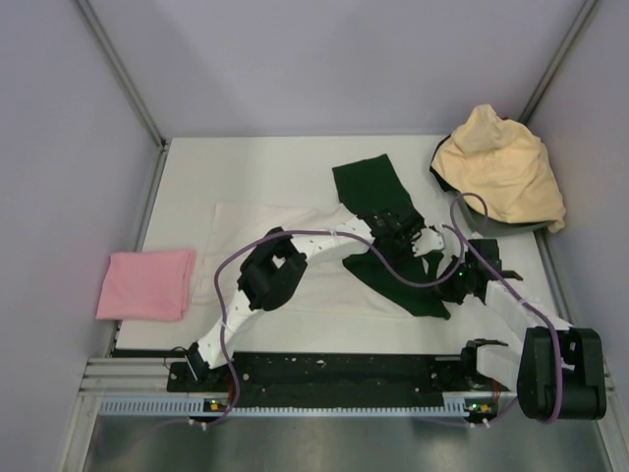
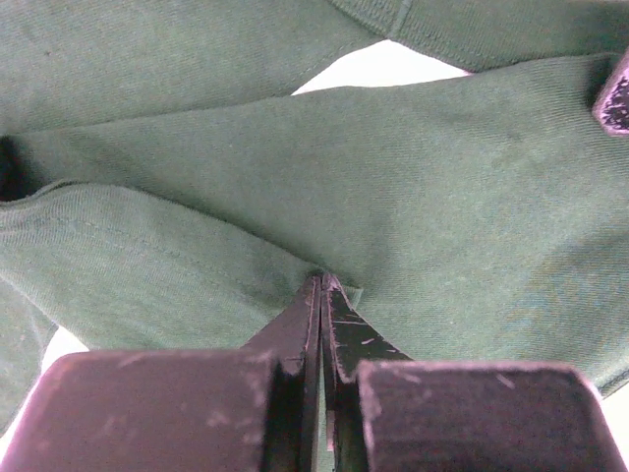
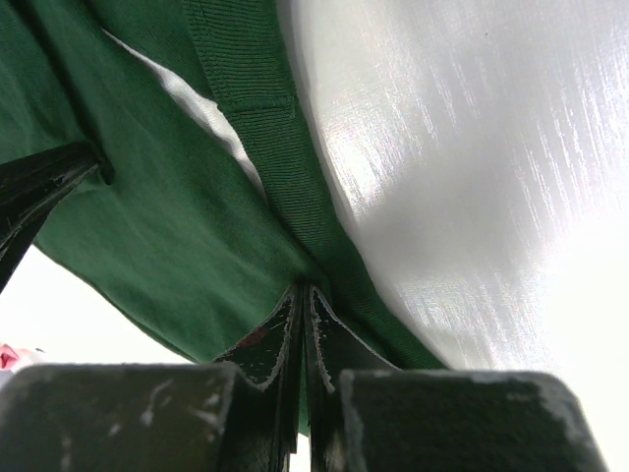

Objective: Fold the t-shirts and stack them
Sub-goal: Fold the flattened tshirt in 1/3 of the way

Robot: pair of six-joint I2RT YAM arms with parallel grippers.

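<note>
Both arms are in on the dark green knit cloth (image 1: 369, 182) at the middle of the white table (image 1: 197, 162). The left gripper (image 2: 321, 285) has its jaws pressed tight together, with a fold of the green fabric pinched at the very tips. The right gripper (image 3: 303, 290) is just as tightly closed and nips the cloth right beside a ribbed band (image 3: 246, 88) along its edge. The two are working close together (each wrist camera catches a dark finger of the other at the edge of its view). From above, the green cloth sprawls in two parts, one flap lying flat toward the far side and a crumpled part bunched between the grippers. It lies over a spread-out white t-shirt (image 1: 246, 231), and any print on that one is too small to read from here. A pink t-shirt (image 1: 147, 283) sits folded in a neat rectangle at the table's left edge, well apart from the action. At the far right a pale yellow-tan t-shirt (image 1: 501, 167) is heaped in a dark-rimmed container (image 1: 472, 205).
</note>
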